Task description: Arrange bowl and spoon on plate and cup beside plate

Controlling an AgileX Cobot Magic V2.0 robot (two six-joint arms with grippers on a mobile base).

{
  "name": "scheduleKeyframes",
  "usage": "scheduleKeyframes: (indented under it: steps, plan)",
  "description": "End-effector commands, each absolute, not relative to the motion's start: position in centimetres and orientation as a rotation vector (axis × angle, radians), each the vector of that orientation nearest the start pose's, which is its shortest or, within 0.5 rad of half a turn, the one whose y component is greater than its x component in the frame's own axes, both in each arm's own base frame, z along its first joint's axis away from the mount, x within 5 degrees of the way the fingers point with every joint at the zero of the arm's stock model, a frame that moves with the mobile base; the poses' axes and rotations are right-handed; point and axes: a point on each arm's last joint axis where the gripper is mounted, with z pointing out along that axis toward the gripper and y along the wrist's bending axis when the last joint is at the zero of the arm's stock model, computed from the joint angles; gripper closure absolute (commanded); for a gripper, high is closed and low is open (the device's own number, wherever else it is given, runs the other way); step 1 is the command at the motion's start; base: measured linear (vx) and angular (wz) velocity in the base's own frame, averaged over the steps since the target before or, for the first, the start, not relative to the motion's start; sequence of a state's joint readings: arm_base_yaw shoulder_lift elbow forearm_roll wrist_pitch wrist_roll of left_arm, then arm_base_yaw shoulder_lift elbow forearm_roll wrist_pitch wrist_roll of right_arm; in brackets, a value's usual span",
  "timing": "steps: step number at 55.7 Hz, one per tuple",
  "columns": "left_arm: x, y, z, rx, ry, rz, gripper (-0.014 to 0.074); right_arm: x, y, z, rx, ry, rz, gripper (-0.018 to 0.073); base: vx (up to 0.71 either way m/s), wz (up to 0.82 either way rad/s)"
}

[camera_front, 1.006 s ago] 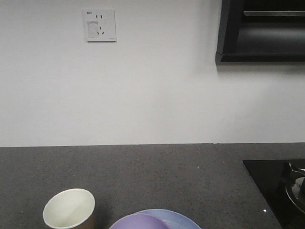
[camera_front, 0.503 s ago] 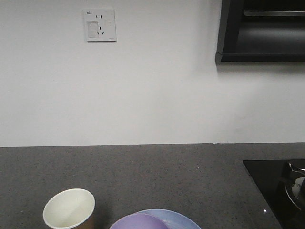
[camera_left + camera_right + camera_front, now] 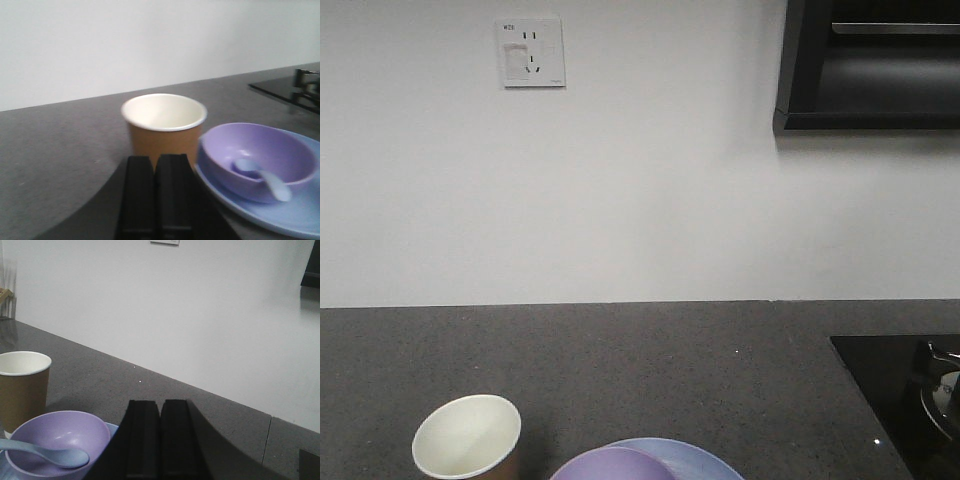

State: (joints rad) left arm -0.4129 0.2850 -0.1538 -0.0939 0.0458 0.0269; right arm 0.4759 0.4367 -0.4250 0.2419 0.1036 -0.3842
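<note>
The lavender bowl (image 3: pixel 257 157) sits on the pale blue plate (image 3: pixel 295 217), with the small pale spoon (image 3: pixel 262 175) lying inside it. The brown paper cup (image 3: pixel 162 125) stands upright just left of the plate. My left gripper (image 3: pixel 155 161) is shut and empty, just in front of the cup. In the right wrist view the bowl (image 3: pixel 55 437), the spoon (image 3: pixel 50 454) and the cup (image 3: pixel 22 390) are at lower left, and my right gripper (image 3: pixel 160 405) is shut and empty to the right of the bowl. The front view shows the cup (image 3: pixel 467 437), the bowl (image 3: pixel 615 466) and the plate (image 3: pixel 695 458) at the bottom edge.
Everything rests on a dark speckled counter (image 3: pixel 650 370) against a white wall with a socket (image 3: pixel 530 52). A black cooktop with a burner (image 3: pixel 910 395) lies at the right. A dark cabinet (image 3: pixel 870 65) hangs at upper right.
</note>
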Motion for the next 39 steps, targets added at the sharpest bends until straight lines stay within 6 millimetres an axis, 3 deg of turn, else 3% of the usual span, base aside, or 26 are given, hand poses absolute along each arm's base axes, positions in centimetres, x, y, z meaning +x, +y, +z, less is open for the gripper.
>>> scheduleKeyframes:
  steps: [1, 11, 39]
  plan:
    - [6.9, -2.1, 24.5, 0.187, 1.501, -0.286, 0.0603, 8.8, 4.5, 33.3, -0.457, 1.418, 0.261, 0.0568, 0.00, 0.00]
    - [5.6, -0.8, 21.3, 0.060, 1.471, -0.154, 0.0603, 8.8, 4.5, 33.3, -0.459, 1.422, 0.262, 0.0568, 0.00, 0.00]
    - [5.4, -0.5, 21.0, 0.031, 1.504, -0.123, 0.0603, 8.9, 4.6, 33.2, -0.460, 1.424, 0.261, 0.0568, 0.00, 0.00]
